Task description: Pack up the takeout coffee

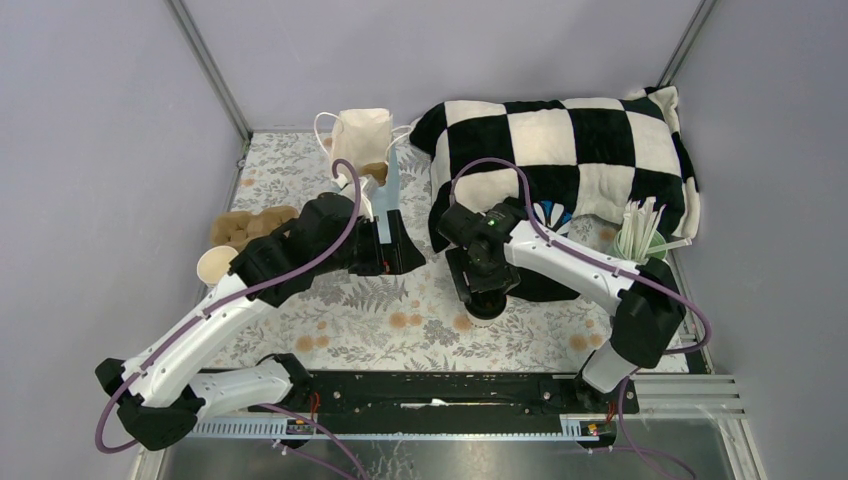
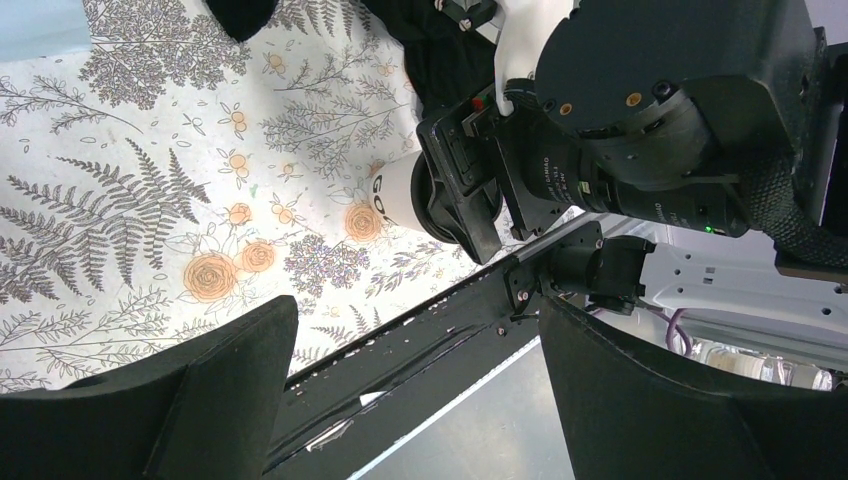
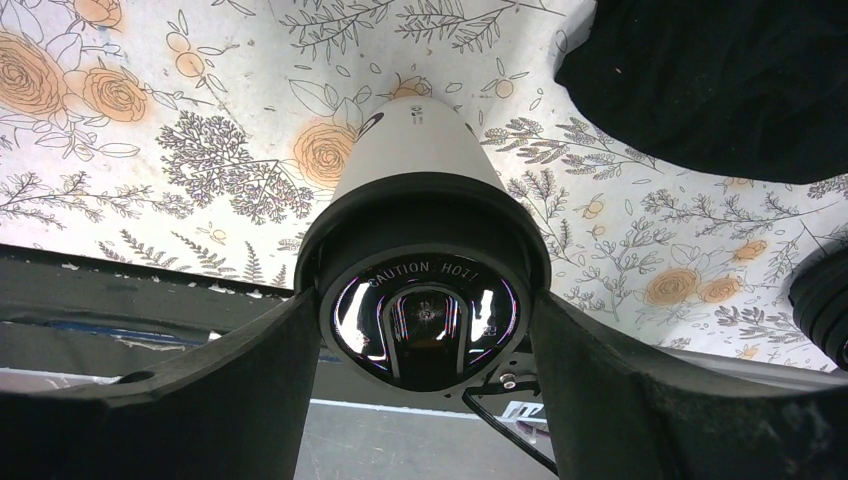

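Your top camera sits high above and behind both arms and looks down on the whole table (image 1: 400, 330). Your left wrist camera hangs higher than the right one and looks past the left end effector (image 2: 420, 400) across to the takeout coffee (image 2: 393, 195), a little way off. Your right wrist camera looks down past the right end effector (image 3: 420, 325), very close to the same cup. All 3 views share that cup and the flowered table around it.

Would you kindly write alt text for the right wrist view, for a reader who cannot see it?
A cream paper cup with a black lid marked CAUTION HOT sits clasped between the two black fingers of the right gripper. A floral tablecloth lies beneath, with black cloth at upper right.
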